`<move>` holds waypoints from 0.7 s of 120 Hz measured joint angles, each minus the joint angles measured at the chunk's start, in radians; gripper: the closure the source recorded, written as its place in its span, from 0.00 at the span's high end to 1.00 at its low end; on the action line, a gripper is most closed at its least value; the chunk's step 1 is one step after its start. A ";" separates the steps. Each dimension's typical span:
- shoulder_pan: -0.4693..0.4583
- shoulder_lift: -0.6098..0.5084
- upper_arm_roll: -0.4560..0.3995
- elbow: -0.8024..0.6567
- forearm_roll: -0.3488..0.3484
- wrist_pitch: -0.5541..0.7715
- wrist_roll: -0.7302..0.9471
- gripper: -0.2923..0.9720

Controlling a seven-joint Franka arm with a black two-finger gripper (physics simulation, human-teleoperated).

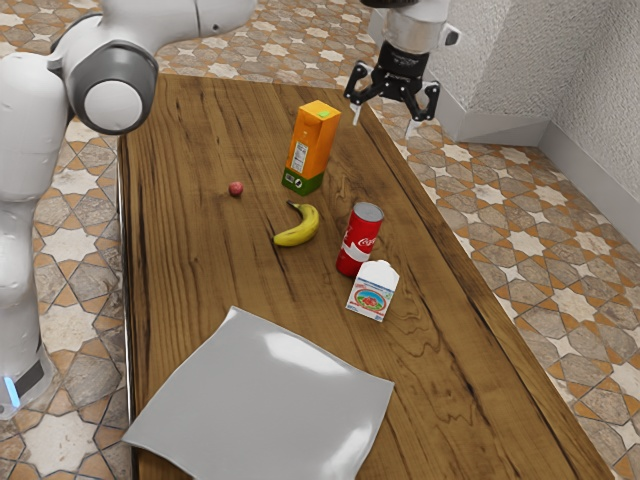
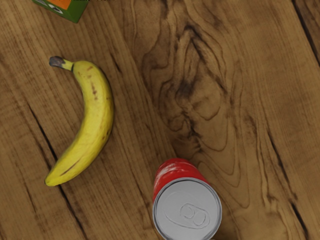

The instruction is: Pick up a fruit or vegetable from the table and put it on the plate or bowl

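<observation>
The tool (image 1: 384,121) hangs wide and empty above the worktop's (image 1: 200,150) far end. The banana (image 1: 299,226) looks light, soft and easily bruised; best gripped gently across its thick middle.

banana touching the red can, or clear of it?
Apart. The wrist view shows a strip of bare table between the banana and the red can; the exterior view shows the same gap.
</observation>
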 joint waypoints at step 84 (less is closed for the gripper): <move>-0.020 -0.246 -0.005 -0.539 0.008 0.356 -0.173 0.77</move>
